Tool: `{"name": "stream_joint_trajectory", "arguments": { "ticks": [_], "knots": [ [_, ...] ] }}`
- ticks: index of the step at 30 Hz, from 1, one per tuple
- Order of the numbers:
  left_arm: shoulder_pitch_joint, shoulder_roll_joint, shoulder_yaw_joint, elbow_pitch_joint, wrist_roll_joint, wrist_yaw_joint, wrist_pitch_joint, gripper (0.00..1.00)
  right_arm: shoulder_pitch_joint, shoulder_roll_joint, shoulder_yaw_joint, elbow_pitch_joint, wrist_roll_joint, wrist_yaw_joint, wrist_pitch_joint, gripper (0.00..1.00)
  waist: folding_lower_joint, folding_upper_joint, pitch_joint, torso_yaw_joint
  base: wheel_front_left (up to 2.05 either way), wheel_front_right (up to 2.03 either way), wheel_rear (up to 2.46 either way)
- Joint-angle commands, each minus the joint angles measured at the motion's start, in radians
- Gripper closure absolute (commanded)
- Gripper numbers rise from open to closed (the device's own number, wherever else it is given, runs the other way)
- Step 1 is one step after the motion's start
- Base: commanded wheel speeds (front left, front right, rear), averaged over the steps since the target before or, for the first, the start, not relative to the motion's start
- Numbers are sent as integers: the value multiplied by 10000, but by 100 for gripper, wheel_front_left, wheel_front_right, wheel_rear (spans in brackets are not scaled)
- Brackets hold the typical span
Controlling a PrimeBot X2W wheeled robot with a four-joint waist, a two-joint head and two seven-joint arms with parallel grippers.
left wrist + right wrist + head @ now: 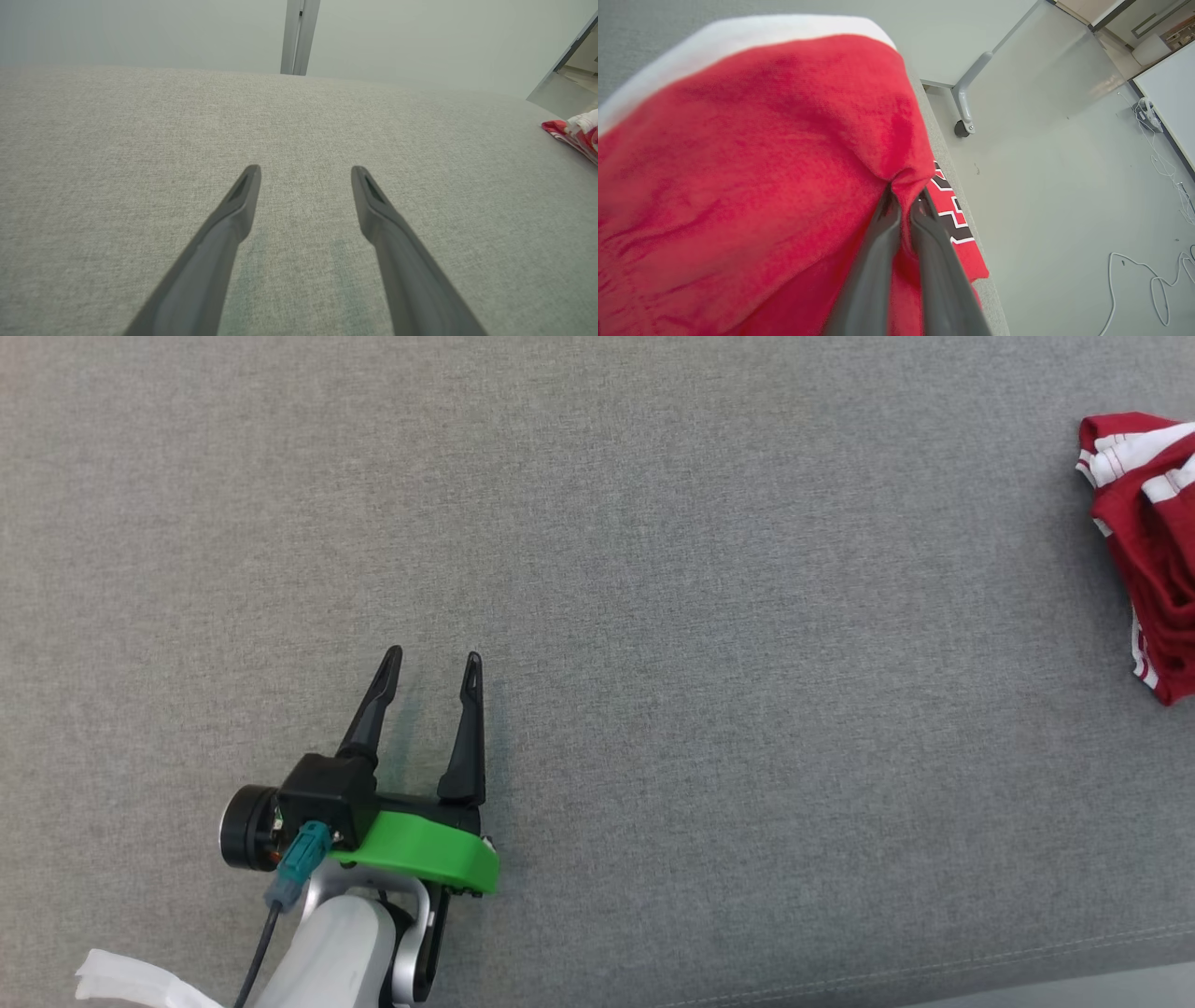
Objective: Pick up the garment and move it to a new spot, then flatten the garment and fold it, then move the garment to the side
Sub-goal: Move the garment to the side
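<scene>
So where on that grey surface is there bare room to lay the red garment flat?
The widest bare patch is the grey fabric surface between the open left gripper and the red garment. Ahead of that gripper is bare too. It is crowded at the right edge, where the right gripper pinches the bunched garment.

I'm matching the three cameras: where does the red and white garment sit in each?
Head view: red and white fabric garment, upper right edge.
Left wrist view: garment at right edge.
Right wrist view: garment left and middle, pinched by right end effector.
Shared landmark: grey woven surface.
</scene>
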Motion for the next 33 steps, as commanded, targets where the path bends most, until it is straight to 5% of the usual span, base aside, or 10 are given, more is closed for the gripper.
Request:
{"name": "stream_joint_trajectory", "arguments": {
  "ticks": [1,2,3,15,33],
  "knots": [
    [-182,98,13,-26,137,37,22,0,-122,123,-219,267,-175,-22,-54,67,0,0,83,47,0,0,0],
    [-205,105,3,-35,136,43,40,0,-173,183,-379,428,-293,-21,-89,54,0,0,93,54,0,0,0],
    [-229,116,-6,-46,140,53,43,0,-230,243,-599,603,-498,-21,-180,0,0,0,100,62,0,0,0],
    [-132,273,34,-37,20,146,60,0,-453,1414,-1814,1078,-1734,-21,-1017,0,0,0,-282,-189,0,0,0],
    [-329,-26,554,1294,-398,115,-328,0,326,2885,874,-592,-356,-21,-2023,0,0,0,-2774,195,0,0,0]
  ]
}}
